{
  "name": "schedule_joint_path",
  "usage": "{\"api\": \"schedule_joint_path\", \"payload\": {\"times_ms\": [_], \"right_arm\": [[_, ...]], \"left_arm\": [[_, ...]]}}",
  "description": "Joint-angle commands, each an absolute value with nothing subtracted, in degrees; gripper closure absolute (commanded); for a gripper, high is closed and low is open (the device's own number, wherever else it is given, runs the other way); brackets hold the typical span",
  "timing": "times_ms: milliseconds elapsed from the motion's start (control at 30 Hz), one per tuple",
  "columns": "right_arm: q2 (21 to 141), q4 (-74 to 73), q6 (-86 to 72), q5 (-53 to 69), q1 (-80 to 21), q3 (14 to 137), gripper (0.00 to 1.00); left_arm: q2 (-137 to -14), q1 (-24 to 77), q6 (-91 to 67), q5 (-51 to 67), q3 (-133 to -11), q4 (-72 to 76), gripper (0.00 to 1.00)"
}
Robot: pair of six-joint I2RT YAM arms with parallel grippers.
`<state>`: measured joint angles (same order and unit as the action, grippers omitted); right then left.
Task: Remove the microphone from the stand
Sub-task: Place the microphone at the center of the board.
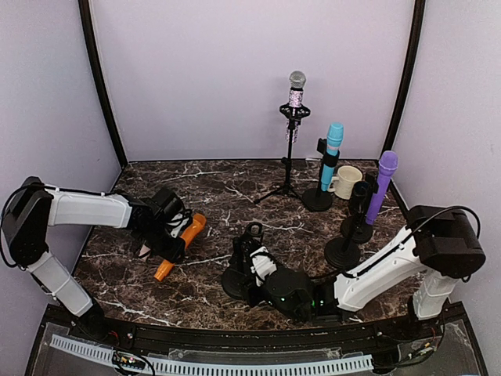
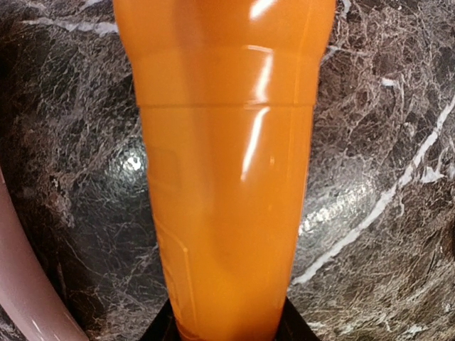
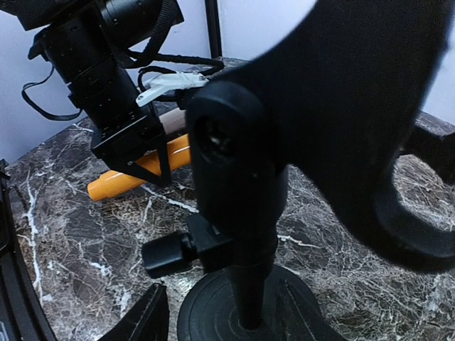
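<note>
Two pincers, two roles: left pincer (image 1: 174, 241) pinching orange microphone (image 1: 194, 227), laid flat on bench (image 1: 235, 180) at left-centre, already freed; right pincer (image 3: 220, 312) spread astride empty stand (image 3: 238, 213), lower centre, likely to steady it against tipping.

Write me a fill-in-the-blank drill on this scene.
The left gripper holds the ____ microphone.
The jaws of the ____ gripper flank the empty stand.
The mug stands between the blue microphone and the ____ one.
Missing: orange; right; purple.
</note>
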<state>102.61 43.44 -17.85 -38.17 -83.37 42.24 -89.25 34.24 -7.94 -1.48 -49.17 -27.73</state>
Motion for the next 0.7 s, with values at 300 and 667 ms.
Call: {"api": "schedule_joint_path", "payload": {"times_ms": [300, 667], "right_arm": [[111.7, 51.6, -16.4, -44.8, -80.9, 46.9, 0.66], [110.3, 51.0, -14.6, -50.1, -79.0, 45.7, 0.97]], "left_arm": [[-90.4, 33.9, -6.4, -3.2, -49.9, -28.2, 0.56], [-88.9, 33.9, -6.2, -3.7, -50.1, -28.1, 0.38]]}}
